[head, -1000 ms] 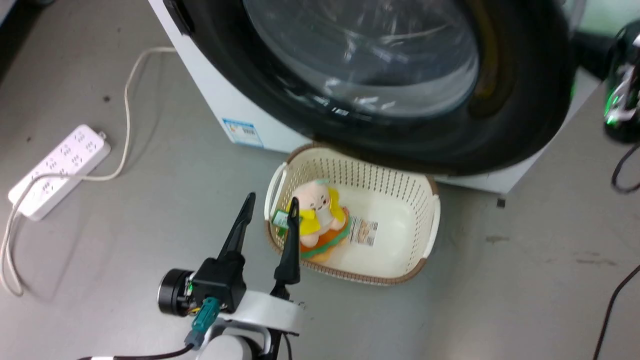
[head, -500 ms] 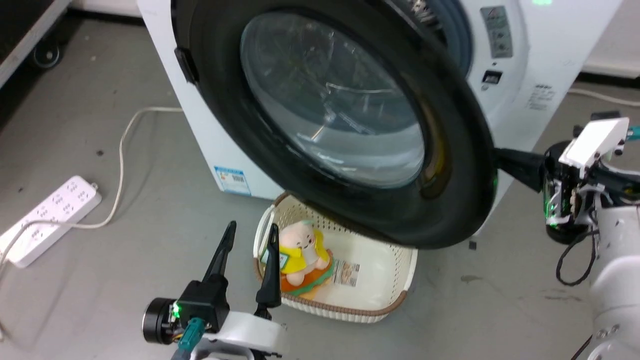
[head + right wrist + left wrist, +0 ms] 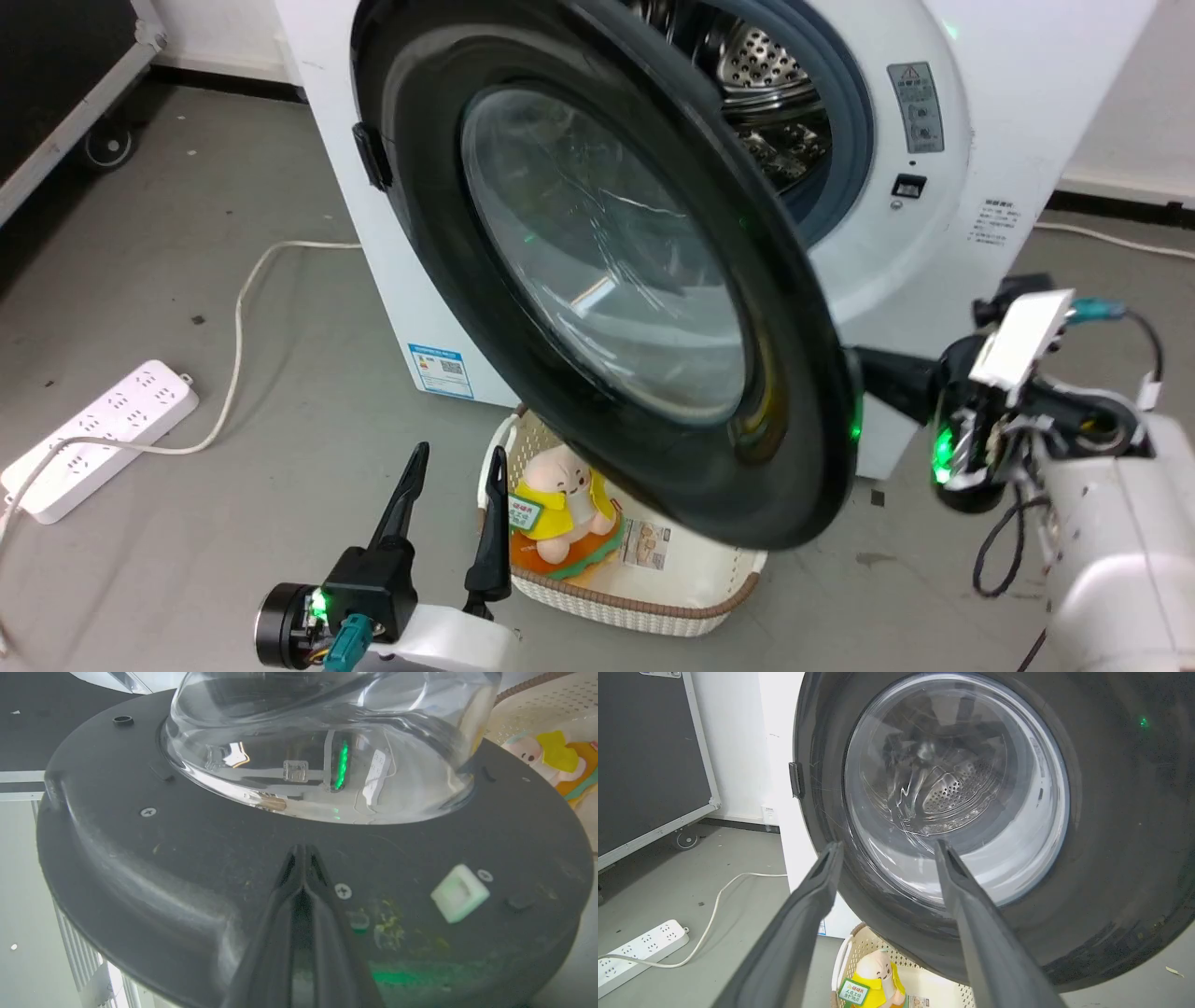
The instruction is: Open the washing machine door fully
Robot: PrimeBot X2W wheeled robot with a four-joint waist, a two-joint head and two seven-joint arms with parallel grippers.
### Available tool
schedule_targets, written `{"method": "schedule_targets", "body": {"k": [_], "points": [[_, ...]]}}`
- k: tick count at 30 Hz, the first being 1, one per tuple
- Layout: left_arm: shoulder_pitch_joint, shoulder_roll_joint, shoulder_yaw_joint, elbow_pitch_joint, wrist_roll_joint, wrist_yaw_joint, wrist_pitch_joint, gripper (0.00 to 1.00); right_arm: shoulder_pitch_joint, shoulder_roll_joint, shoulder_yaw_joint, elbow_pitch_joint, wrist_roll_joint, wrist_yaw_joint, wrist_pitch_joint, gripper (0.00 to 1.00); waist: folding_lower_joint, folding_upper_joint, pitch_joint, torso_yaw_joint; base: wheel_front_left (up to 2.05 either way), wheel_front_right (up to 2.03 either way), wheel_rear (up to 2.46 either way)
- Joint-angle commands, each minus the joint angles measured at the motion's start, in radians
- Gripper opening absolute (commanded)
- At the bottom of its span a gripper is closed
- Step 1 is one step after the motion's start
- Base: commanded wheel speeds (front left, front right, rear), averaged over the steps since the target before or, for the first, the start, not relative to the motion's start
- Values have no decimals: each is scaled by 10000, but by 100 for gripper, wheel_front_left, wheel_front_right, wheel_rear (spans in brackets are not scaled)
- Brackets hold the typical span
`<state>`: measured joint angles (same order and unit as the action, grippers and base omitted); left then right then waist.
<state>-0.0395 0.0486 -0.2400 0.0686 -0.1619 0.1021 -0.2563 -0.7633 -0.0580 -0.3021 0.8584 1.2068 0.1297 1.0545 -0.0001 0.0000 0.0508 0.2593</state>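
In front of the washing machine (image 3: 943, 243), the door (image 3: 607, 280) stands partway out from the white front. It is hinged on the side toward the robot's left and swung far enough that the steel drum (image 3: 761, 65) and its grey rubber ring (image 3: 857, 140) show past its upper edge. The right claw (image 3: 302, 851) is behind the door's free edge, its two dark fingers pressed together with nothing between them. Their joined tips rest against the dull black inner face just below the glass bowl (image 3: 327, 742). The left claw (image 3: 459, 455) is held well above the floor with its fingers spread wide, holding nothing. In the head view it appears just beside a cream basket (image 3: 644, 616) with a soft toy (image 3: 560, 495) in it. The door looks stiff and fairly heavy, a rigid disc that should turn only about its hinge, so a steady push ought to carry it the rest of the way. The black plastic is smooth, and joined fingertips could well skid across it. The best place to press is probably the flat ring close to the free edge, far from the hinge, where the least force is needed. The glass bulge is curved, slick and the one breakable part, so it is better left alone. The door's lower edge overlaps the basket in the head view. Whether it clears the rim cannot be told.
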Motion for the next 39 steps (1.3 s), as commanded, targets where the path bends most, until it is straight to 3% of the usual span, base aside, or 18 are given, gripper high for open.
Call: {"method": "schedule_targets", "body": {"k": [1,8,9,19,22,27,28,29,36,37,38,39], "points": [[164,16,46,23,57,-57,-55,100,412,76,421,-106,338,10,-90,0,1,0,-76,66,0,0,0],[402,16,190,58,149,-123,-55,100,1849,76,2436,-989,1720,10,-565,0,1,0,-376,109,0,0,0],[502,16,228,66,179,-145,-55,100,2293,77,3176,-1380,2423,10,-763,0,1,0,-442,97,0,0,0],[801,16,250,264,146,-202,-55,100,3337,77,6025,-2762,4439,10,-1836,0,1,0,-558,149,0,0,0],[877,16,317,321,148,-218,-55,100,3422,77,6430,-2963,4528,10,-2297,0,1,0,-587,144,0,0,0],[931,21,518,313,125,-223,-55,100,3312,-177,6146,-3334,4215,10,-3499,2,1,0,-577,-1,0,0,0],[931,23,561,317,125,-229,-55,100,3286,-361,6066,-3552,3909,10,-3939,48,1,0,-576,-44,0,0,0],[924,24,600,322,125,-238,-55,100,3313,-518,5969,-3777,3632,10,-4367,100,1,0,-577,-89,0,0,0],[925,23,875,226,37,-348,-55,100,4112,-2037,5630,-6355,119,10,-8159,100,1,0,-532,-549,0,0,0],[925,23,875,226,37,-348,-55,100,4112,-2037,5630,-6355,119,10,-8159,100,1,0,-532,-549,0,0,0],[942,22,947,171,-6,-426,-55,100,4437,-2634,5641,-6882,-1560,10,-9464,100,1,0,-519,-696,0,0,0],[942,22,947,171,-6,-426,-55,100,4437,-2634,5641,-6882,-1560,10,-9464,100,1,0,-519,-696,0,0,0]]}}
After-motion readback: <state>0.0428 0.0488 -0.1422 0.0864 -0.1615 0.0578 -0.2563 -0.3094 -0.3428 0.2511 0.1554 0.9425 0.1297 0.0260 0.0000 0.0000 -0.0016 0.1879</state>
